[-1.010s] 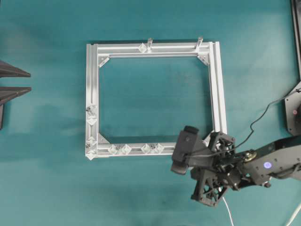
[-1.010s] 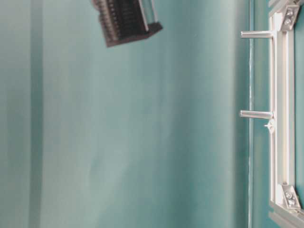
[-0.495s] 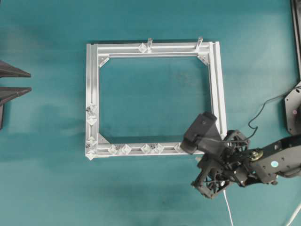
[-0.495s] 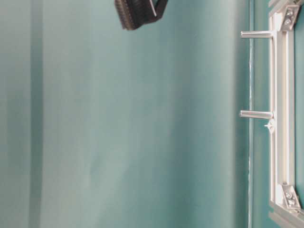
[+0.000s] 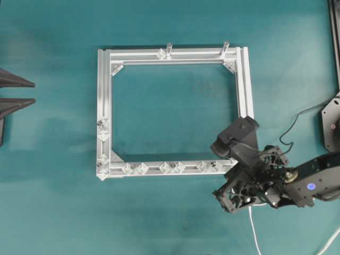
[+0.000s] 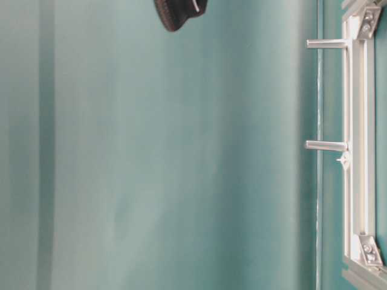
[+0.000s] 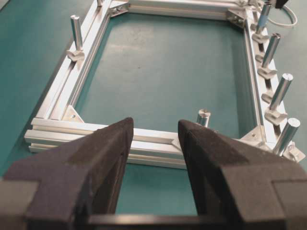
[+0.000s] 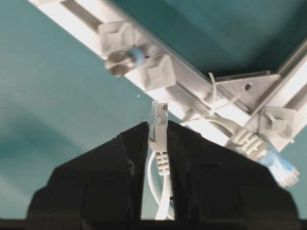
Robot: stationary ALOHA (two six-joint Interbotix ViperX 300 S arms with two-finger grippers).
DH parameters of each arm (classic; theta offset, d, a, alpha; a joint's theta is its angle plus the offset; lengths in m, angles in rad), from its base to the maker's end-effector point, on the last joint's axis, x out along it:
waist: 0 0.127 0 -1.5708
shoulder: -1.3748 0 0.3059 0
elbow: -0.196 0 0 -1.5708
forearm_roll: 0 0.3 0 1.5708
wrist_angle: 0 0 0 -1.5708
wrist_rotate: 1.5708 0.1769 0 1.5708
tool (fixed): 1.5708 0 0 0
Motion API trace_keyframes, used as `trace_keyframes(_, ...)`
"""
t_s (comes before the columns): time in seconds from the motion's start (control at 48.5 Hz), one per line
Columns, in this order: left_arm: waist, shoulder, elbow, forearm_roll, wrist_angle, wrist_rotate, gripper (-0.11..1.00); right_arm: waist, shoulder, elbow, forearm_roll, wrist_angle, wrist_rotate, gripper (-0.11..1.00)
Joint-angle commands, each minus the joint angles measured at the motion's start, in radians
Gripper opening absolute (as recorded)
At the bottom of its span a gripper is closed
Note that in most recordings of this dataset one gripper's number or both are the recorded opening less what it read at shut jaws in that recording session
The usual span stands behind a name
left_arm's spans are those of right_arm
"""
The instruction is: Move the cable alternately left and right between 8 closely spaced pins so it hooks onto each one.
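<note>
My right gripper (image 8: 158, 130) is shut on the small white plug (image 8: 158, 123) of the cable (image 5: 254, 229), whose clear tip sticks out past the fingertips. In the overhead view this gripper (image 5: 229, 178) hangs just below the silver frame's bottom right corner (image 5: 245, 159), and the cord trails off toward the table's near edge. Pins (image 5: 166, 168) stand along the bottom rail and more pins (image 5: 103, 136) on the left rail. Two white clips (image 8: 158, 72) lie just ahead of the plug. My left gripper (image 7: 154, 130) is open and empty, left of the frame (image 5: 33, 91).
Two taller metal posts (image 5: 169, 49) rise from the far rail, also seen from table level (image 6: 326, 145). Another white plug with a blue tip (image 8: 280, 168) lies at the frame corner bracket (image 8: 249, 91). The right arm's base (image 5: 332, 127) sits at the far right.
My right gripper has swung toward the bottom rail and turned toward the frame's bottom right corner, still holding the plug. The left arm has not moved.
</note>
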State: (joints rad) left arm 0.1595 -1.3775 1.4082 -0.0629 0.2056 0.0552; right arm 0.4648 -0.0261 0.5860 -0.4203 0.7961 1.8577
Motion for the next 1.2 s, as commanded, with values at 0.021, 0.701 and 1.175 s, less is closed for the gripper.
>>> trace_keyframes(0.021,0.005,0.014,-0.009,0.003,-0.006,0.003,0.48,-0.006,-0.025,0.002,-0.008,0.002,0.038,0.16)
trace_keyframes(0.701,0.012,0.014,-0.008,0.003,-0.008,0.003,0.48,-0.04,-0.025,0.009,-0.008,0.002,0.115,0.16)
trace_keyframes(1.175,0.012,0.014,-0.006,0.003,-0.011,0.003,0.48,-0.118,-0.038,0.028,-0.025,0.003,0.101,0.16)
